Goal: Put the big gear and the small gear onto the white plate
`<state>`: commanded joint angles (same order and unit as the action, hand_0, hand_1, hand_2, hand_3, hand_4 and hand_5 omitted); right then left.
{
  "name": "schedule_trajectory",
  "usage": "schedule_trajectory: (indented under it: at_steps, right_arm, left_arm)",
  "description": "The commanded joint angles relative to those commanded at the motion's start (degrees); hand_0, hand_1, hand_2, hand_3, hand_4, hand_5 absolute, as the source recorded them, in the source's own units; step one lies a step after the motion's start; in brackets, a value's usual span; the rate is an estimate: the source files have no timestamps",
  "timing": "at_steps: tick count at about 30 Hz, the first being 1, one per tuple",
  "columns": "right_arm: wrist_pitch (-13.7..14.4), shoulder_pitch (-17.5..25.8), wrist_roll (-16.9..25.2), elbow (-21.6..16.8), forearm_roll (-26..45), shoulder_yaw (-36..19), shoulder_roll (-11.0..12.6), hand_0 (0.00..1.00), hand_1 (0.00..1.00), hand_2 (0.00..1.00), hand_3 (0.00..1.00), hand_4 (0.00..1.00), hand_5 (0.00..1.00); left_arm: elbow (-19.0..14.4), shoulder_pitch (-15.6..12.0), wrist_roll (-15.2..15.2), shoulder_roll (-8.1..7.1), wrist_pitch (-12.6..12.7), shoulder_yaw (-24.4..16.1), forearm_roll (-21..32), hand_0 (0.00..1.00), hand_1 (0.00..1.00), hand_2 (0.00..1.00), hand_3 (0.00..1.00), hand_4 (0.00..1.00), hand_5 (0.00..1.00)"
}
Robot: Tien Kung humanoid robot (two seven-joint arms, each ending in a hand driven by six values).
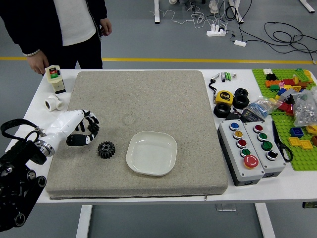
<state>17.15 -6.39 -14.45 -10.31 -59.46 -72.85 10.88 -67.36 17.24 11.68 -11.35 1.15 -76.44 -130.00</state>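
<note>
My left hand (pixel 75 120) is curled round the small gear (pixel 93 130), mostly hidden by my fingers, over the mat's left side. The big gear (pixel 106 149) lies on the mat (pixel 143 104), just right of my hand and slightly nearer, between it and the plate (pixel 151 153). Mat stretches from the plate to the far edge, with a strip on the near side; the button boxes (pixel 242 153) stand past its right edge. A person (pixel 74 25) stands far left, one arm lowered by the counter (pixel 34 114)
</note>
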Motion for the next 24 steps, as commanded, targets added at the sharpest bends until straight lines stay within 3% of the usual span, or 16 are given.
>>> schedule_trajectory:
  at_steps: [6,13,20,21,24]
  right_arm:
    - [0.01,0.1,0.03,0.0,-0.05,-0.06,0.03,0.599,0.609,0.697,0.563,0.759,0.704]
    - [0.02,0.03,0.16,0.0,0.2,-0.02,0.13,0.599,0.609,0.697,0.563,0.759,0.704]
    - [0.06,-0.23,0.23,0.0,0.69,0.19,0.17,0.599,0.609,0.697,0.563,0.759,0.704]
    - [0.05,-0.27,0.23,0.0,0.72,0.21,0.18,0.599,0.609,0.697,0.562,0.759,0.704]
    - [0.06,-0.35,0.25,0.0,0.8,0.21,0.21,0.599,0.609,0.697,0.562,0.759,0.704]
  left_arm:
    - [-4.28,-0.22,-0.18,-0.55,0.25,3.63,0.0,0.271,0.35,0.44,0.527,0.475,0.002]
    - [-9.45,0.81,-0.22,-1.71,0.91,12.96,0.0,0.27,0.35,0.442,0.529,0.476,0.002]
    - [-10.43,2.96,0.22,-1.56,1.31,20.05,0.0,0.265,0.355,0.447,0.538,0.491,0.002]
    - [-10.27,3.24,0.23,-1.55,1.29,20.69,0.0,0.306,0.442,0.524,0.571,0.768,0.047]
    - [-9.3,3.78,0.56,-1.51,1.75,22.02,0.0,0.306,0.442,0.524,0.571,0.768,0.047]
